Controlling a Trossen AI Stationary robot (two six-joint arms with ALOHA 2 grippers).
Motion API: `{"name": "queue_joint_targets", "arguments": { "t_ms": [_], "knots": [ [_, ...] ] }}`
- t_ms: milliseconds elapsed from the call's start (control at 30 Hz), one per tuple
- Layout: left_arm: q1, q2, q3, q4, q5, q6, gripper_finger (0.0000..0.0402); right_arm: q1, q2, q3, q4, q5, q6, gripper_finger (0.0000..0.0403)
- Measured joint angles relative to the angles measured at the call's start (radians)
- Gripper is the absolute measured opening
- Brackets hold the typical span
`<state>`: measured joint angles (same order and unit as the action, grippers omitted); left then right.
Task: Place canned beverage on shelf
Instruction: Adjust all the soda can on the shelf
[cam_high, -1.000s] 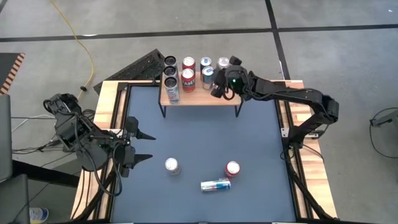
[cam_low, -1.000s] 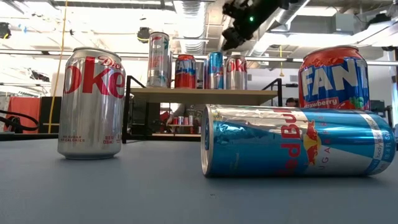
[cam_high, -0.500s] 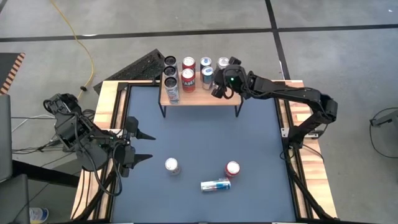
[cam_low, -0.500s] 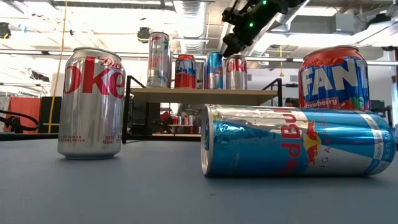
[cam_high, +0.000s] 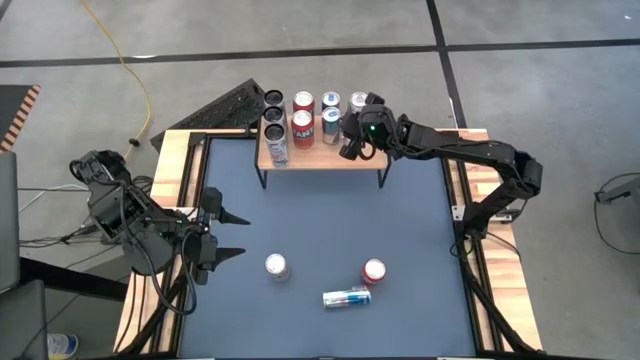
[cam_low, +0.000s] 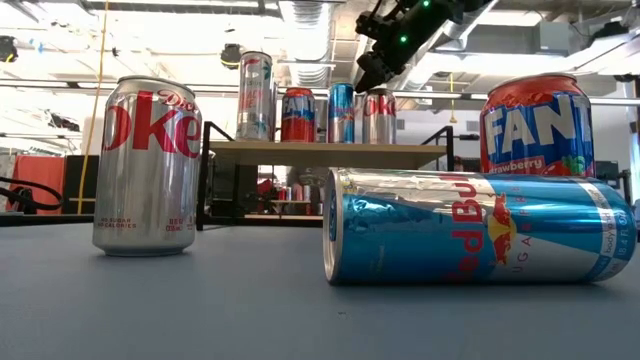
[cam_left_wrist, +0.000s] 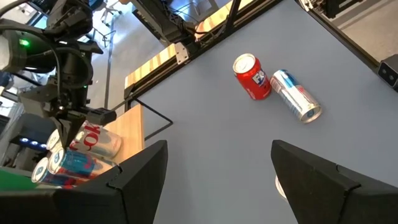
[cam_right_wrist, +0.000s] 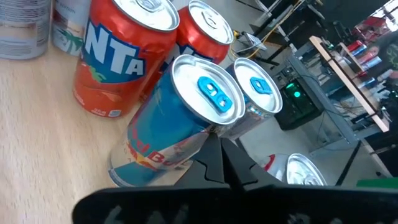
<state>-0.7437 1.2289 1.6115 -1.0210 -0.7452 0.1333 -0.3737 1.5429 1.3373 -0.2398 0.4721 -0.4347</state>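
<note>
I count one shelf (cam_high: 320, 157) at upper centre of the overhead frame carrying nine cans (cam_high: 303, 125), three loose cans (cam_high: 277, 266) at lower centre, and two robot arms (cam_high: 470, 155).

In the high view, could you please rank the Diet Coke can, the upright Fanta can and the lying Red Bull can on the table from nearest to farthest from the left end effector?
From the left end effector:
1. Diet Coke can, upright, nearest, just right of it.
2. Red Bull can, on its side, near the front.
3. Fanta can, upright, farthest right.
</note>
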Motion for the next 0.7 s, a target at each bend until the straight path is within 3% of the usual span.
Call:
{"name": "queue_joint_targets", "arguments": {
  "t_ms": [233, 433, 533, 700],
  "knots": [
    [0.000, 0.000, 0.000, 0.000, 0.000, 0.000, 0.0275, 0.024, -0.016, 0.000, 0.000, 0.052, -0.014, 0.0000],
    [0.000, 0.000, 0.000, 0.000, 0.000, -0.012, 0.0275, 0.134, -0.105, 0.000, -0.072, 0.161, -0.029, 0.0000],
    [0.001, -0.002, -0.017, 0.023, 0.004, -0.040, 0.0275, 0.224, -0.203, 0.000, -0.221, 0.164, 0.070, 0.0000],
    [0.004, 0.001, -0.094, 0.058, 0.011, -0.066, 0.0275, 0.378, -0.348, 0.000, -0.535, 0.128, 0.371, 0.0000]
  ]
}}
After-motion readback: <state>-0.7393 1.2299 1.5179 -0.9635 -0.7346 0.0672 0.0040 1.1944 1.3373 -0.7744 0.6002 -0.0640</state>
